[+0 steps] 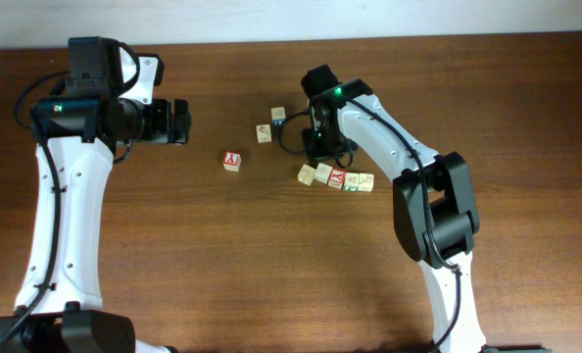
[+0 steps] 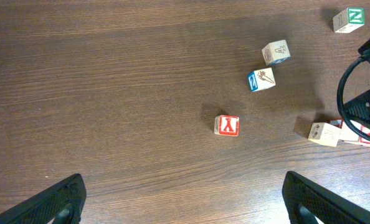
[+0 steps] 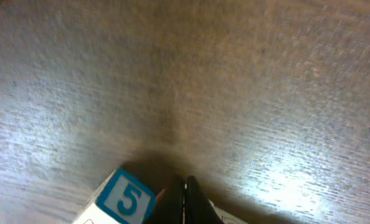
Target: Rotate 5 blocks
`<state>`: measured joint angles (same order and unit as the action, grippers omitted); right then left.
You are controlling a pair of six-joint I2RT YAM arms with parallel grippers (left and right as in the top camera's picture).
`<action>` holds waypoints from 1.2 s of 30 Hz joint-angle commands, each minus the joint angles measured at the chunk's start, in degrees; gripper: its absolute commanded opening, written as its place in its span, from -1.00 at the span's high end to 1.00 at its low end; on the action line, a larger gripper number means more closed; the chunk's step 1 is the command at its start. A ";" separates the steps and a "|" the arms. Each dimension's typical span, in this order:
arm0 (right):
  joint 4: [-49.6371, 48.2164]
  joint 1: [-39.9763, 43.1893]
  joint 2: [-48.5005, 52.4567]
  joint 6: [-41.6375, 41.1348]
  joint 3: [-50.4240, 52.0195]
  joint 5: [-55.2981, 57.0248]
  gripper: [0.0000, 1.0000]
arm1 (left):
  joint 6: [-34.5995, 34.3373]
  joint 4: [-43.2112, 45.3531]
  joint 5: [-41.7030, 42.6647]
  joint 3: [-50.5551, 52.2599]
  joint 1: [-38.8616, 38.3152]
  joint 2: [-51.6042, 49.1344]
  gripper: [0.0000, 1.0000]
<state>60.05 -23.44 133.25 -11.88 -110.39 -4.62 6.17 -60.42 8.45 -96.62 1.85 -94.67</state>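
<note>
Contact is what matters for this step. The right gripper (image 3: 185,200) has its jaws pressed together on nothing, tips low at the table (image 3: 235,74). The 5 block (image 3: 124,200) lies just beside them, on their left in the wrist view; whether they touch it I cannot tell.

Judged from that, the closed tips are serving as a pusher to turn this block. To do it well, press near a corner rather than mid-face, so the block pivots and does not merely slide. Sweep in a short arc with the tips skimming the wood, not digging in. Check the printed face has swung round before lifting off.

From overhead the hand sits at one end of the row of blocks (image 1: 337,178), which stand close-packed, so a wide swing would likely shove the neighbours. Keep the stroke small and directed away from them.

Farther out from the hand lies the blue-sided cube (image 2: 261,79), then the Y block (image 1: 232,161), alone. Well beyond that hangs the left gripper (image 1: 181,121), jaws wide apart and empty.
</note>
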 commanded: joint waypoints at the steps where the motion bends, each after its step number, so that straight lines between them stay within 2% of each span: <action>1: 0.63 -0.26 0.52 1.18 0.57 -0.96 0.91 | -0.55 0.07 0.79 -1.07 0.17 -0.31 -0.98; 14: 4.46 -0.26 0.52 11.98 0.57 -0.76 0.91 | -0.55 0.07 0.79 -1.07 0.20 -0.31 -0.98; 16: 3.32 0.04 0.44 11.89 0.22 0.22 0.91 | -0.55 0.07 0.79 -1.09 0.20 -0.31 -0.98; 18: 2.05 1.33 0.42 7.13 0.17 2.56 0.90 | -0.55 0.07 0.79 -1.07 0.20 -0.31 -0.98; 24: -1.49 0.11 0.42 9.55 0.17 -14.51 0.90 | -0.55 0.07 0.79 -1.09 0.17 -0.31 -0.98; 29: -3.56 -4.81 0.46 7.76 0.20 -14.21 0.90 | -0.55 0.07 0.79 -1.09 0.20 -0.31 -0.98; 36: -2.78 -5.75 1.40 6.45 0.24 -7.32 0.90 | -0.55 0.07 0.79 -1.07 0.20 -0.31 -0.98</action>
<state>57.04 -29.34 133.49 -4.62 -110.39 -15.44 6.17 -60.42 8.45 -96.62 1.85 -94.67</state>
